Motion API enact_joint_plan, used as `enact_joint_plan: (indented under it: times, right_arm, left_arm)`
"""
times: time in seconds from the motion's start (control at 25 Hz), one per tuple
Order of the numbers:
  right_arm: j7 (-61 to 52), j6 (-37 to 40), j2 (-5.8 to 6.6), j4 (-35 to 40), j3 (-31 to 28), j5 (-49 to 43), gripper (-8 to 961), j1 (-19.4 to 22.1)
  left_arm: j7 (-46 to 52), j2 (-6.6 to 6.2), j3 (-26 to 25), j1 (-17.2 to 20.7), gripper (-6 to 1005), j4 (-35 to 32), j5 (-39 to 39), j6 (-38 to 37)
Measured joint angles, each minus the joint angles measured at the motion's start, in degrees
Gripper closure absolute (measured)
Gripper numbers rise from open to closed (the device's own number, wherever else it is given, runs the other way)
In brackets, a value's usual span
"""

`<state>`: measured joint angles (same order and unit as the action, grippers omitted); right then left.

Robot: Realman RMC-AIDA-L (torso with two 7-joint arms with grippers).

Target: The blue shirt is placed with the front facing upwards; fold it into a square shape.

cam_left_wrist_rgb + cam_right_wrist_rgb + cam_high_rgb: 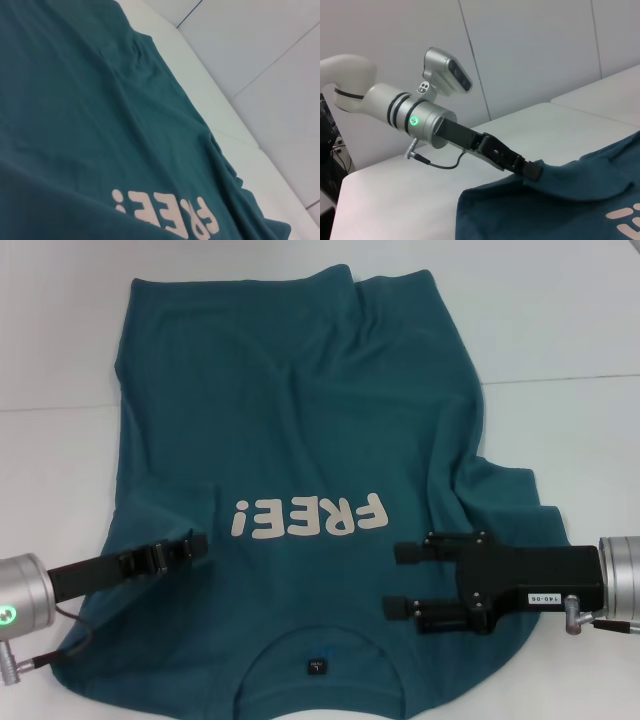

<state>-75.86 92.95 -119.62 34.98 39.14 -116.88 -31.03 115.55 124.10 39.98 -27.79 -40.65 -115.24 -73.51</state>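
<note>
Blue shirt (300,440) spread front-up on white counter (560,330), collar nearest, long axis running away. Left claw (190,548) pinching left shoulder cloth; right claw (405,580) open above right shoulder, equally near.

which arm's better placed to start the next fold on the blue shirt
Likely the left: the left hand already pinches a raised fold of the blue shirt, while the right hand hovers open above the cloth.

The blue shirt (310,440) lies spread on the desk (560,330), collar toward the near edge, hem toward the far edge. The left claw (195,545) sits at its left side, the right claw (400,580) over its right chest.
</note>
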Motion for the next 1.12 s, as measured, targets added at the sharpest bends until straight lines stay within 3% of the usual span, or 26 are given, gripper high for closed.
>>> enact_joint_plan:
  times: [0.52, 1.08, 1.12]
  right_arm:
    - [0.0, 0.0, 0.01, 0.0, -0.1, 0.0, 218, 0.0]
    - [0.0, 0.2, 0.01, 0.3, -0.4, 0.7, 222, 0.0]
    - [0.0, 0.1, 0.01, 0.4, -0.4, 0.7, 222, 0.0]
  left_arm:
    - [-2.4, -0.04, 0.0, -2.0, 904, 3.9, 1.4, 1.1]
    - [-3.9, -0.49, -0.9, 1.2, 876, 0.2, 1.5, -5.7]
    - [-3.9, -0.53, -0.9, 1.2, 840, 0.2, 1.5, -6.0]
